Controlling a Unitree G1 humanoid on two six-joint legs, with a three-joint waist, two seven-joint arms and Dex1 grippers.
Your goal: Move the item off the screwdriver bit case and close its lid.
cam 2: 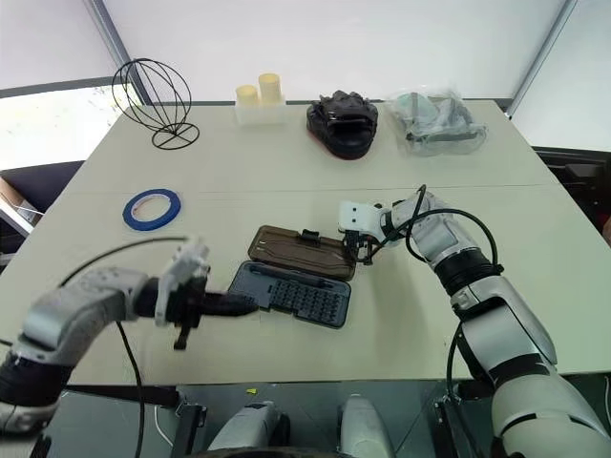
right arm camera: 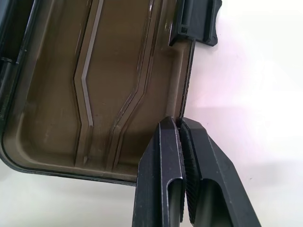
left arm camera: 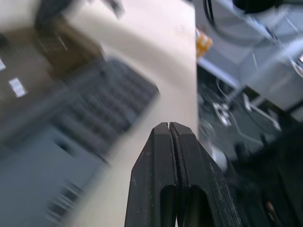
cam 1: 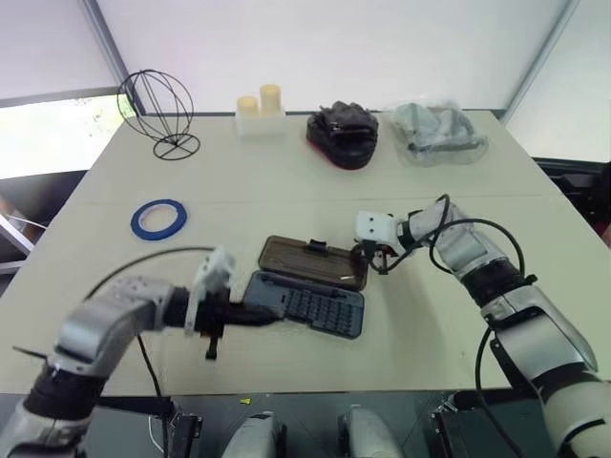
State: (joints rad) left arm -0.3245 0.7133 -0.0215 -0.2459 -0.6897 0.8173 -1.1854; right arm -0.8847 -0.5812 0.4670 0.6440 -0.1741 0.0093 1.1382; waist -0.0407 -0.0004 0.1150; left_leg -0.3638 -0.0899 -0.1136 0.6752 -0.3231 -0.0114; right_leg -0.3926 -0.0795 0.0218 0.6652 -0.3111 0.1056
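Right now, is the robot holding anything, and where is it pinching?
The right gripper pinches the far edge of the open lid, near its latch tab. The left gripper is shut on nothing.

The case [cam 1: 307,303] lies open on the surface [cam 1: 286,196], near its front edge. The lid [cam 1: 313,262] lies flat behind the case. The tape [cam 1: 158,218] lies on the surface to the left, well apart from the case. The left hand [cam 1: 272,316] is at the case's left end. The right hand [right arm camera: 180,124] is at the lid's far edge, near its right end. A wire globe [cam 1: 158,110], two cups [cam 1: 261,101], gloves [cam 1: 342,134] and a bag [cam 1: 434,133] stand along the back.
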